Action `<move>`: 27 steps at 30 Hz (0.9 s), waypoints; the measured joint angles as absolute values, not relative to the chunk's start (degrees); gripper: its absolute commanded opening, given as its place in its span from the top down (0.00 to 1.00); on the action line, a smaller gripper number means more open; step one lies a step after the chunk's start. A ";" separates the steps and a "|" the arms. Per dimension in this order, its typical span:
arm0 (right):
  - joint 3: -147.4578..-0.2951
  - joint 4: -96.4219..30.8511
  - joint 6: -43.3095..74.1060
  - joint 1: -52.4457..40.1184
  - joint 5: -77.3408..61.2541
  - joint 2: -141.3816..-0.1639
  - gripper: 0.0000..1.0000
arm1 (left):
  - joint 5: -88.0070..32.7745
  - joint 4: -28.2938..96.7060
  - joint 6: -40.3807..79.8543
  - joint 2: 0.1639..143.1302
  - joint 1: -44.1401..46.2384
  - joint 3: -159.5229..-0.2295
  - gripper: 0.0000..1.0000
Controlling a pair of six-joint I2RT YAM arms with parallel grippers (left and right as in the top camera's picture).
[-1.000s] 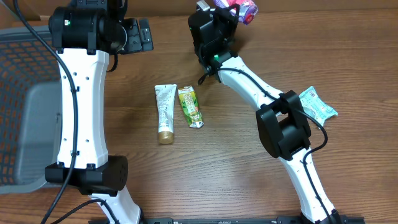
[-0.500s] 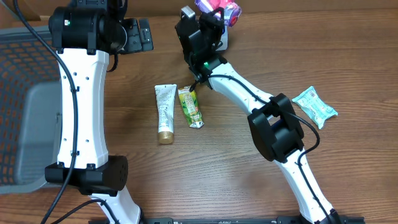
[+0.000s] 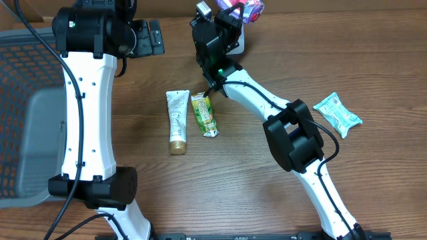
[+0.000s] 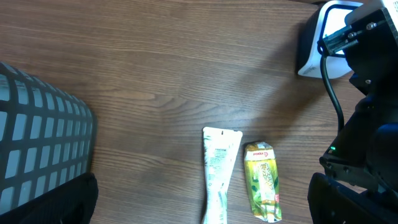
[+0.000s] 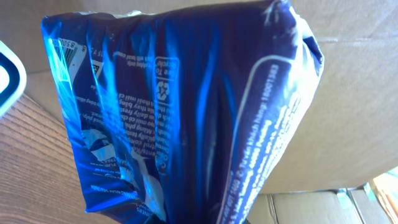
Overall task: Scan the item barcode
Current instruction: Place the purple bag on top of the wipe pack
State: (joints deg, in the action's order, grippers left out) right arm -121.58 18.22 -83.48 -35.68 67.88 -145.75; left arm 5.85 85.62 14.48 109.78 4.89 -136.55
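My right gripper [image 3: 231, 15] is shut on a shiny blue and purple packet [image 5: 174, 112], lifted at the far edge of the table. The packet fills the right wrist view and hides the fingers; a small barcode [image 5: 62, 53] shows at its upper left corner. A white scanner [image 4: 323, 43] stands on the table just below the right wrist, and its corner [image 5: 6, 74] shows in the right wrist view. My left gripper [image 4: 205, 205] hangs open high above the table, with nothing between its fingers [image 4: 81, 199].
A white tube [image 3: 177, 120] and a green packet [image 3: 205, 115] lie side by side mid-table. A teal packet [image 3: 338, 113] lies at the right. A mesh basket [image 3: 20, 100] stands at the left edge. Cardboard boxes [image 5: 354, 93] stand behind the table.
The right arm has swung left with the packet, bringing it over the scanner. The left arm has not moved.
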 measured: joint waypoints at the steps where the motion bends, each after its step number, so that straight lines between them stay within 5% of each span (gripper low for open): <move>1: -121.58 18.00 -83.26 -35.73 68.12 -145.64 0.96 | 5.85 85.65 14.48 109.78 4.89 -136.55 0.00; 5: -121.25 10.50 -77.28 -35.62 68.34 -142.71 0.96 | 5.85 85.65 14.48 109.78 4.89 -136.55 0.00; 9: -120.77 -16.58 -64.03 -35.00 63.72 -133.60 0.96 | 5.85 85.65 14.50 109.75 4.89 -136.55 0.00; 10: -120.64 -27.94 -57.01 -34.39 59.05 -129.14 0.96 | 5.82 85.67 14.48 109.75 4.89 -136.53 0.00; 16: -120.90 -50.98 -27.22 -29.32 43.07 -113.73 0.96 | 5.85 85.65 14.50 109.75 4.89 -136.53 0.01; 20: -121.62 -68.14 -4.71 -19.29 26.85 -105.10 0.96 | 5.85 85.65 14.50 109.75 4.89 -136.53 0.01; 27: -116.03 -75.22 9.15 4.43 -6.02 -104.53 0.96 | 5.85 85.65 14.50 109.75 4.89 -136.53 0.00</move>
State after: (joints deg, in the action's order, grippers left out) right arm -116.03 -75.22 9.15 4.43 -6.02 -104.53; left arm 5.85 85.65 14.50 109.75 4.89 -136.53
